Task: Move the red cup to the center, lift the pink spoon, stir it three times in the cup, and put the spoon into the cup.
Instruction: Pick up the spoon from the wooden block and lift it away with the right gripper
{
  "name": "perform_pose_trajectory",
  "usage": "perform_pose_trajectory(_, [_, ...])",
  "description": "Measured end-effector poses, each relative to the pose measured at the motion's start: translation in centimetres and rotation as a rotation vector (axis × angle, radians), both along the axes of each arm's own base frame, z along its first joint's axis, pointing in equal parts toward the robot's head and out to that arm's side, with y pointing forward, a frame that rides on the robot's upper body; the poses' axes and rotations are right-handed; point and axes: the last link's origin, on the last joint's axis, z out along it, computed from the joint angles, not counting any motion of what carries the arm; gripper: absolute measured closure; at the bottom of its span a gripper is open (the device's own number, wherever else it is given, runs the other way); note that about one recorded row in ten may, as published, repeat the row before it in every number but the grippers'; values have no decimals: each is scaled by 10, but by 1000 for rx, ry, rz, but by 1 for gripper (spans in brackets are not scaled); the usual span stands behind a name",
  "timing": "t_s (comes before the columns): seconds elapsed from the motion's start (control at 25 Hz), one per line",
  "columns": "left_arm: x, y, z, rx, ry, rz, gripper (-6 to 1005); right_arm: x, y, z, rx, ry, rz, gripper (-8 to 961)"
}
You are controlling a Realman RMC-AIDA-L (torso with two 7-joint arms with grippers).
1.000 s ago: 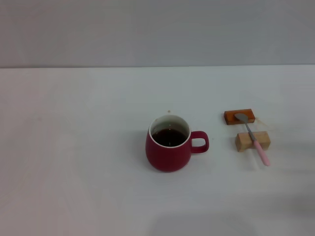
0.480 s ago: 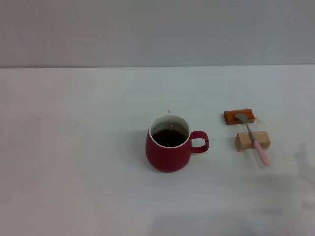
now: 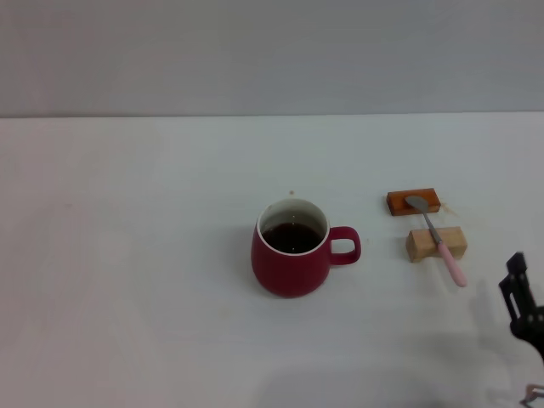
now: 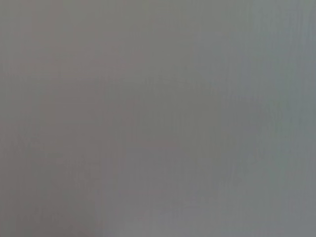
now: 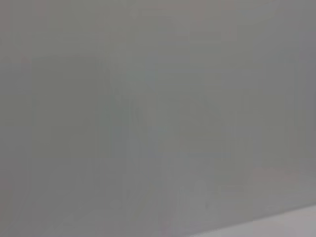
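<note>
1. The rounded dark-red ceramic mug (image 3: 293,255), white inside and holding dark liquid, stands upright near the middle of the plain white desk (image 3: 127,255), its loop handle turned toward our right side. We judge the move to the center as done, or nearly so.
2. The slim spoon with a silver metal bowl and pale pink handle (image 3: 435,239) lies untouched, well to the right of the mug. Its bowl rests on a flat orange block (image 3: 413,201) and its neck on a tan wooden block (image 3: 436,243).
3. Our right end effector (image 3: 520,306) shows at the near right edge, near the spoon's handle but apart from it; its fingers are spread.
4. Our left end effector is nowhere in view.
5. Lifting, three stirs and dropping the spoon in all remain.
</note>
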Motion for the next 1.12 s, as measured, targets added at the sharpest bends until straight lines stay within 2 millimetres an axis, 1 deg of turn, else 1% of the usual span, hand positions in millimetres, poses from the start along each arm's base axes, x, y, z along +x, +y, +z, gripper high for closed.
perform_pose_trajectory(0.04, [0,0,0,0,0,0,152,0,0,0,0,0,0,214])
perform_pose_trajectory(0.2, [0,0,0,3,-2,2,152,3,2,-11,-61,-16,-12,214])
perform_pose_trajectory(0.4, [0,0,1,7,1,-2,152,2,5,-17,-105,-24,1,215])
perform_pose_trajectory(0.84, [0,0,1,13,-3,-1,152,5,9,-26,-175,-40,1,215])
perform_pose_trajectory(1.12, [4,2,-2,6,2,-9,151,5,17,-30,-217,-57,13,215])
